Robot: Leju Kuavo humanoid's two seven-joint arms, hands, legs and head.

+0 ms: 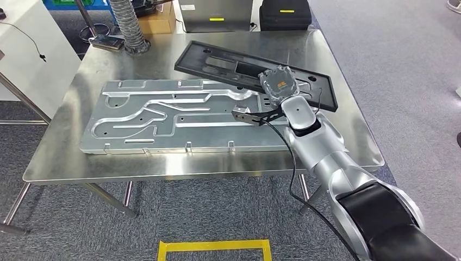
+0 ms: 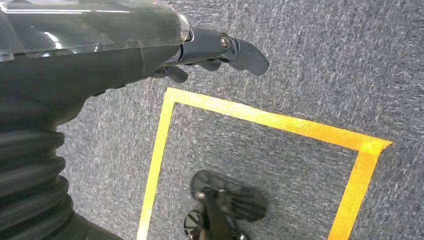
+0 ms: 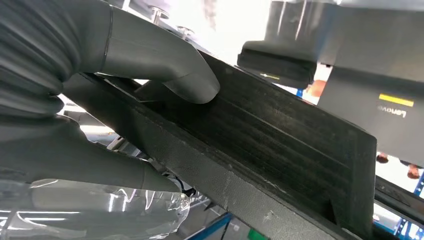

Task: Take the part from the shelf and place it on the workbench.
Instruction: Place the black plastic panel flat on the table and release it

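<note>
One black part (image 1: 239, 68), one aluminium plate (image 1: 163, 117), one workbench (image 1: 65, 157)

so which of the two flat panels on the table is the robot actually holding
The black panel, not the silver one. The right hand grips its near edge, thumb underneath as the right wrist view shows. The silver panel lies flat on the workbench, untouched.
</note>
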